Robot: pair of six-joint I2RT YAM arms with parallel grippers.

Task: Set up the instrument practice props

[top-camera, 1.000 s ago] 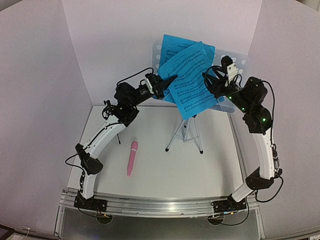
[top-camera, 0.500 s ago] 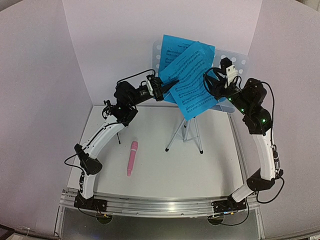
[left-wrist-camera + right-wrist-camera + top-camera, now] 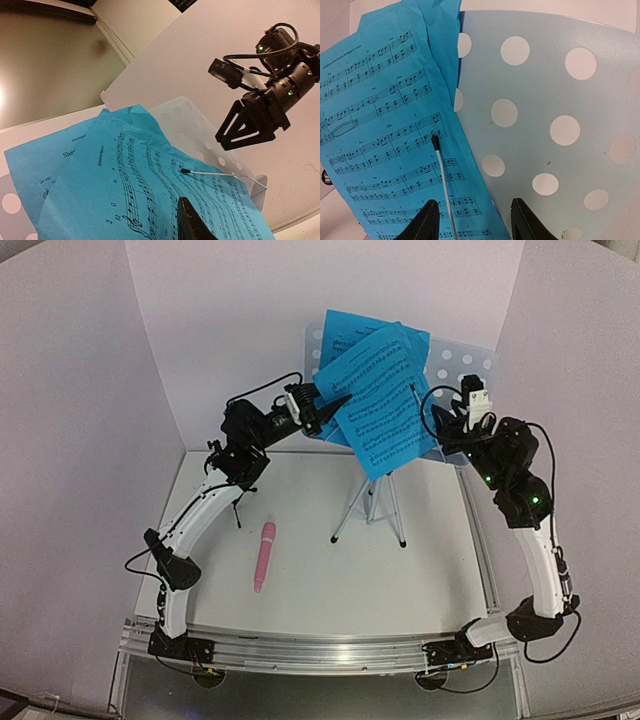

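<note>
White walls behind: right gripper (image 3: 474,210) gaped empty, three o'clock of the music sheets (image 3: 385,405); left gripper (image 3: 335,405) (spread unclear) at nine.

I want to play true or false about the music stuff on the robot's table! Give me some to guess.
The pink microphone lies flat on the table. True.
The music stand has no holes. False: it has round holes.
Blue music sheets rest on the music stand. True.
The right hand is squeezing a sheet. False: it is open, off the paper.
</note>
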